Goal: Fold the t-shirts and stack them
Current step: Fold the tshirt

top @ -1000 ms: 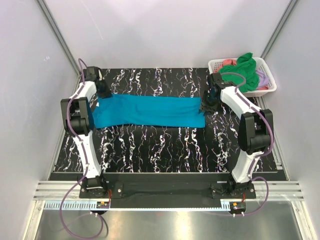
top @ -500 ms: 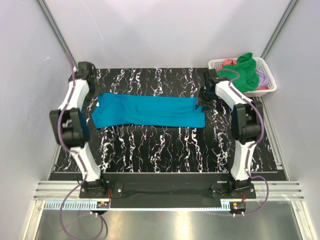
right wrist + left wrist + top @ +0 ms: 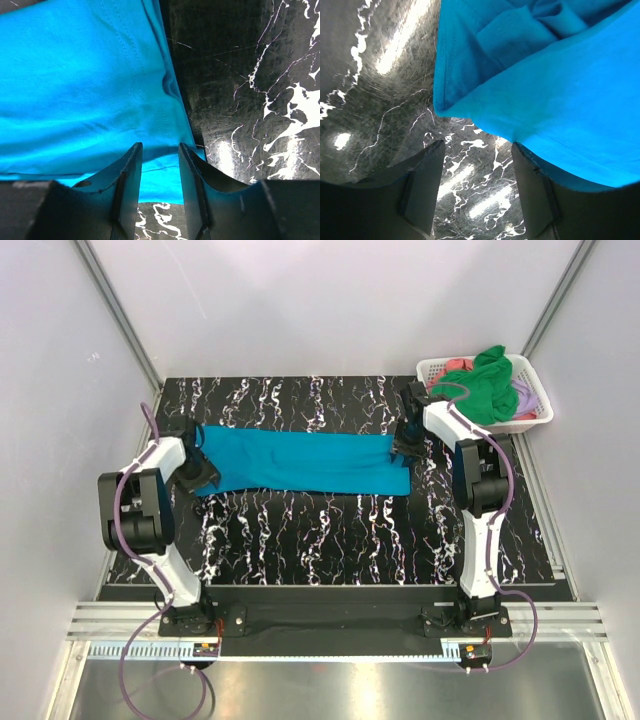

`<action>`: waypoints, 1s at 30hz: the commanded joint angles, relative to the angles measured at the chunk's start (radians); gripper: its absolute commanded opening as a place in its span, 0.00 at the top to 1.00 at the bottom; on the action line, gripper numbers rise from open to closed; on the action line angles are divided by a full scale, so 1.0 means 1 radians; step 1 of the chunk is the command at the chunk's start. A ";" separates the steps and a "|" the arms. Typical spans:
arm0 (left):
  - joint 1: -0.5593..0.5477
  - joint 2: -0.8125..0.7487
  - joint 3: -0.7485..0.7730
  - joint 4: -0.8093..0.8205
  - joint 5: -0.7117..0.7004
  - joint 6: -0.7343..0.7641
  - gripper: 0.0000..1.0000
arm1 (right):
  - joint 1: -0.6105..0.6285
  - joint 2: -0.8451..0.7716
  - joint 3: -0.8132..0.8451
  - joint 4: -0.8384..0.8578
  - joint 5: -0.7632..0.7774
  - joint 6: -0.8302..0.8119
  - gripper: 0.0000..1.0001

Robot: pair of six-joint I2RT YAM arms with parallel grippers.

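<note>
Over the ends of the teal t-shirt [image 3: 300, 462], left gripper [image 3: 477, 145] and right gripper [image 3: 160, 146] stand spread, empty.

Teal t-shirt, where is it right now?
In the top view the teal t-shirt lies flat across the far half of the table, its ends at the left gripper and right gripper.

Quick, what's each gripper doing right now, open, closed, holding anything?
Left gripper: open, empty, by a corner of the teal t-shirt.
Right gripper: open, empty, above the same shirt's edge.
</note>
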 commanded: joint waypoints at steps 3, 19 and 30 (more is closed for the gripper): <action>0.003 -0.088 -0.092 0.141 0.012 -0.057 0.37 | -0.005 -0.057 0.028 -0.002 0.026 -0.017 0.58; 0.146 0.138 0.127 0.168 -0.090 -0.008 1.00 | -0.005 -0.121 0.075 0.012 -0.084 -0.095 0.53; 0.181 0.325 0.394 0.143 0.015 0.147 0.99 | -0.005 0.119 0.293 0.007 -0.305 -0.244 0.43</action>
